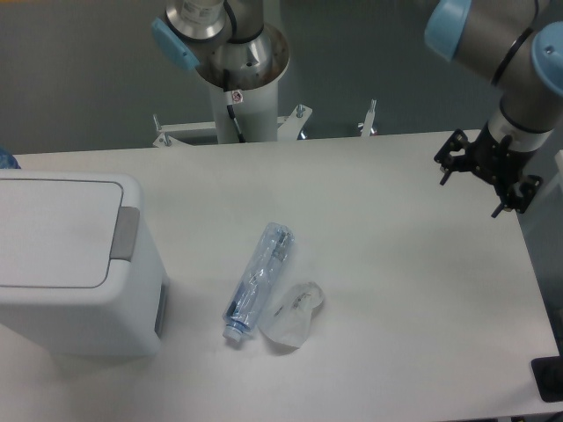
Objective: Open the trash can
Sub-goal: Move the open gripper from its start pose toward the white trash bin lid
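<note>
The trash can (88, 308) is a large white boxy bin at the table's left edge. Its flat white lid (53, 230) lies shut, and the grey push tab (124, 234) sits on the rim's right side. My gripper (489, 171) is a black assembly under the wrist at the far right of the table, pointing down and far from the bin. Its fingers are spread wide open, and nothing shows in it.
A clear plastic bottle (258, 281) lies on its side in the middle of the white table (396, 290), with a crumpled clear plastic cup (293, 316) beside it. The arm's base column (239, 79) stands at the back edge.
</note>
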Robot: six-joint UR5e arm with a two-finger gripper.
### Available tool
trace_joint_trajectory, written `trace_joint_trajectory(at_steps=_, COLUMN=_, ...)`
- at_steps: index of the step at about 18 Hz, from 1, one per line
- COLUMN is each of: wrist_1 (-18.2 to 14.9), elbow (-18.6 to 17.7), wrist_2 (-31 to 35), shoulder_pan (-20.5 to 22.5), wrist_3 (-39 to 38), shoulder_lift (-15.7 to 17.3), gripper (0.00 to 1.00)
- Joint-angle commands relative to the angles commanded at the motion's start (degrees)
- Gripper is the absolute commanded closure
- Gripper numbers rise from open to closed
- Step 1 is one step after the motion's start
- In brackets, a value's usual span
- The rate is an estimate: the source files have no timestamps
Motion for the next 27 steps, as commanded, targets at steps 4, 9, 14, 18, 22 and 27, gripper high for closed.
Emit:
trace_joint_trajectory(at_steps=4, wrist_1=1.9, elbow=-0.1, wrist_2=-0.7, shoulder_pan=-0.5, wrist_3=0.1, shoulder_lift=0.1, gripper=0.00)
trace_joint_trajectory(at_steps=9, wrist_1=2.2, elbow=-3.3, wrist_2=-8.4, shoulder_pan=-0.4, wrist_3=-0.9, shoulder_lift=0.6, gripper=0.00)
trace_joint_trajectory(at_steps=14, wrist_1=10.0, elbow=-7.8, wrist_2=-16.6, shoulder_pan=-0.4, wrist_3=-13.2, shoulder_lift=3.0, gripper=0.00)
trace_joint_trajectory(at_steps=18, wrist_1=9.8, elbow=-7.9, wrist_2=-19.8, shoulder_pan=-1.0, wrist_3=-17.1, shoulder_lift=4.4, gripper=0.00)
trace_joint_trajectory(at_steps=22, wrist_1=10.4, elbow=-9.3, wrist_2=-22.6, shoulder_pan=-3.8, wrist_3=-28.2, shoulder_lift=5.7, gripper=0.00)
trace_joint_trajectory(at_steps=27, wrist_1=10.1, elbow=-12.0, wrist_2=-28.7, shoulder_pan=-3.9, wrist_3=-31.2, shoulder_lift=8.9, gripper=0.00)
